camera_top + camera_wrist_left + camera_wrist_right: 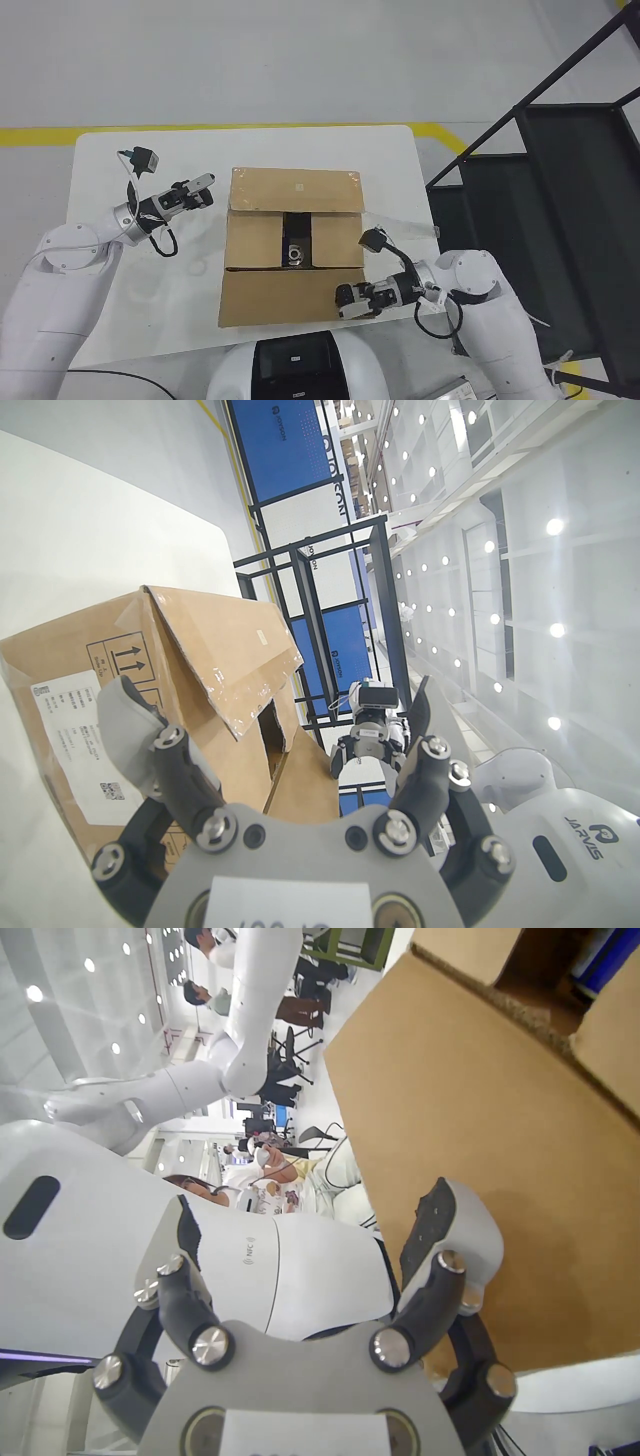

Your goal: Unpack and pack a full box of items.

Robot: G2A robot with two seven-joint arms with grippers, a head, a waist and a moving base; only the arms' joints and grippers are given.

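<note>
— What is the left end effector [206, 189] doing?

— It is released, with its fingers [120, 700] spread wide and nothing between them. It hovers just beside the far left corner of the cardboard box [260, 240], apart from it as far as the top view shows.

— And the right end effector [342, 300]?

— Also released and empty. It sits at the near right corner of the box, by the near flap [280, 298]. In its own wrist view one finger [445, 1223] overlaps the flap's brown face. Whether it touches, I cannot tell.

— Where is the box itself?

— In the middle of the white worktop [400, 160], between the two arms. The far flap [295, 188] leans inward and the near flap is folded outward. The two side flaps lie over the opening with a dark gap between them. A dark item [296, 253] shows in that gap, but I cannot tell what it is.

— Anything on the box's side?

— A white label [65, 740], on the wall facing the left arm.

— And beyond the worktop?

— A black metal rack [560, 190] stands on the floor on the right side.
</note>
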